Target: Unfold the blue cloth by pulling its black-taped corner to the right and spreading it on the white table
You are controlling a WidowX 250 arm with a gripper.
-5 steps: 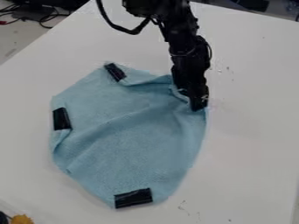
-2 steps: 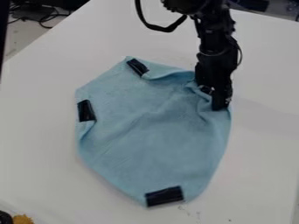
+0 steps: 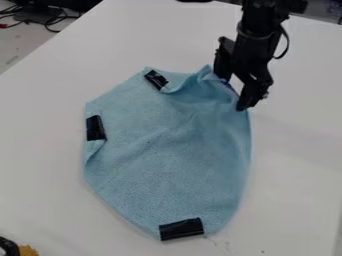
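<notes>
The black gripper (image 3: 233, 93) is at the upper right edge of a light blue cloth (image 3: 174, 150), its two fingers spread apart. One finger is beside a raised, bunched fold near the cloth's top right corner, and the other is low at the cloth's right edge. Black strips mark the cloth: one at the top (image 3: 156, 79), one on the left side (image 3: 95, 128) and one along the bottom edge (image 3: 181, 229). Creases run from the bunched corner down toward the middle.
The cloth lies on a white table (image 3: 294, 165). An orange object (image 3: 27, 250) with a black item (image 3: 9, 246) beside it is at the lower left corner. Cables (image 3: 47, 19) lie beyond the table at the upper left.
Gripper and cloth have shifted right together. The gripper has since opened and risen slightly, and the cloth's right edge has slid back a little to the left.
</notes>
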